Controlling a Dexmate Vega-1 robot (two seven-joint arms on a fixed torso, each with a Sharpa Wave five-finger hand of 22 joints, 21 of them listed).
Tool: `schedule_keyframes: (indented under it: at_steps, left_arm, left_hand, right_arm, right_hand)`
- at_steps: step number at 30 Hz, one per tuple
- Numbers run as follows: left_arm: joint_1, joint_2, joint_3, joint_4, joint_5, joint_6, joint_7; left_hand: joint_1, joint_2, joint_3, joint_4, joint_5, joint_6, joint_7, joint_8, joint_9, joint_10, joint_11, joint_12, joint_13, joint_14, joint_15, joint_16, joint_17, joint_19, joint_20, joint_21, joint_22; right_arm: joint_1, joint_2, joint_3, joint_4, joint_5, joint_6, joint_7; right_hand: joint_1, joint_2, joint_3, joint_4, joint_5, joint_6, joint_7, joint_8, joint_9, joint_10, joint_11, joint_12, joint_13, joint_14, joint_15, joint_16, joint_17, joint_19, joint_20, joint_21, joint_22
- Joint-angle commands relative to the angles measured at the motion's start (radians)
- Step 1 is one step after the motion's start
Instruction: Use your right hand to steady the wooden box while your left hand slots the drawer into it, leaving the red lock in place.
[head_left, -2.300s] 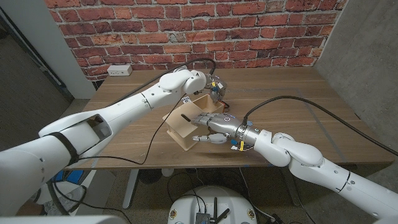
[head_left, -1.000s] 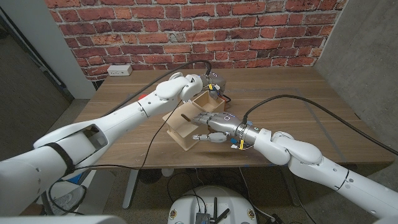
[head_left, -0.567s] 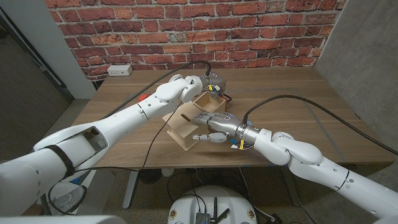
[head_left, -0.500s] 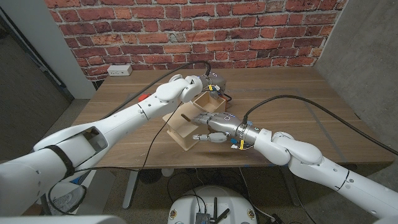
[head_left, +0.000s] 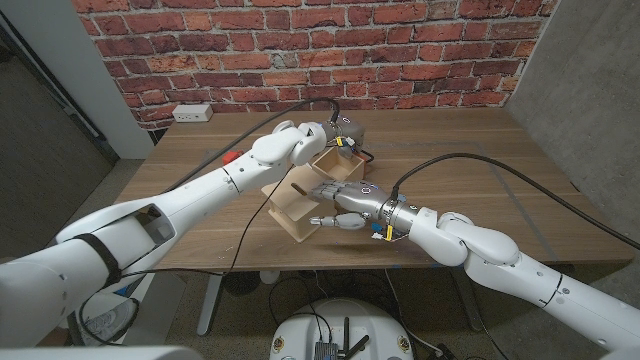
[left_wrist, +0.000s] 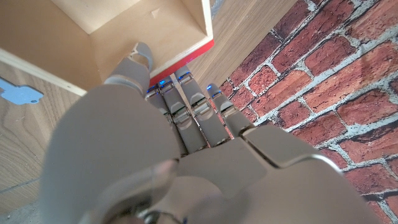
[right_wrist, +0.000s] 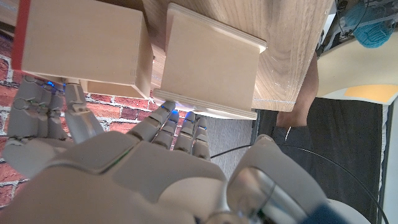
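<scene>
The pale wooden box (head_left: 290, 205) lies tilted near the table's front edge, and my right hand (head_left: 340, 203) rests open against its right side, with fingers over the top. The open drawer (head_left: 322, 163) sits just behind the box, its near end against the box's opening. My left hand (head_left: 342, 133) holds the drawer's far end. In the left wrist view the thumb of my left hand (left_wrist: 155, 143) reaches inside the drawer (left_wrist: 124, 37) while the fingers lie outside on its red strip (left_wrist: 186, 59). The right wrist view has my right hand (right_wrist: 143, 174) touching the box (right_wrist: 211, 62), beside the drawer (right_wrist: 87, 46).
A white power outlet (head_left: 192, 113) lies at the table's far left by the brick wall. Black cables (head_left: 480, 165) loop over the table from each arm. The table's front edge (head_left: 250, 262) runs just below the box.
My left hand has shifted slightly toward the far side on the drawer's end, and the left forearm has swung with it. Box and right hand have stayed put.
</scene>
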Motion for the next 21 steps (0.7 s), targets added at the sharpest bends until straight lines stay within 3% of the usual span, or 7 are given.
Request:
schedule_keyframes:
  at_steps: [1, 21]
  left_arm:
    - [0.009, 0.005, 0.001, -0.001, -0.018, -0.004, -0.002]
    - [-0.029, 0.004, 0.003, 0.040, -0.063, -0.053, -0.036]
  left_hand:
    - [0.037, 0.045, 0.002, 0.002, 0.005, 0.021, 0.011, 0.009, 0.016, 0.010, 0.001, 0.005, 0.004, 0.008, -0.051, 0.002, 0.003, 0.007, -0.155, 0.006, 0.003]
    - [0.037, 0.045, 0.002, 0.002, 0.006, 0.021, 0.011, 0.008, 0.016, 0.011, 0.002, 0.005, 0.004, 0.009, -0.051, 0.002, 0.002, 0.009, -0.155, 0.006, 0.003]
  right_arm:
    - [0.005, -0.001, 0.002, 0.007, 0.007, 0.007, 0.000]
    - [0.017, 0.006, -0.002, 0.017, 0.019, 0.008, 0.008]
  right_hand:
    - [0.006, 0.009, -0.001, 0.006, 0.007, 0.008, -0.001, 0.006, 0.006, 0.008, 0.001, 0.004, 0.006, 0.012, 0.001, 0.007, 0.002, 0.009, -0.001, 0.007, 0.006]
    - [0.006, 0.009, -0.001, 0.006, 0.007, 0.008, -0.001, 0.006, 0.006, 0.008, 0.001, 0.004, 0.006, 0.012, 0.001, 0.007, 0.002, 0.009, -0.001, 0.007, 0.006]
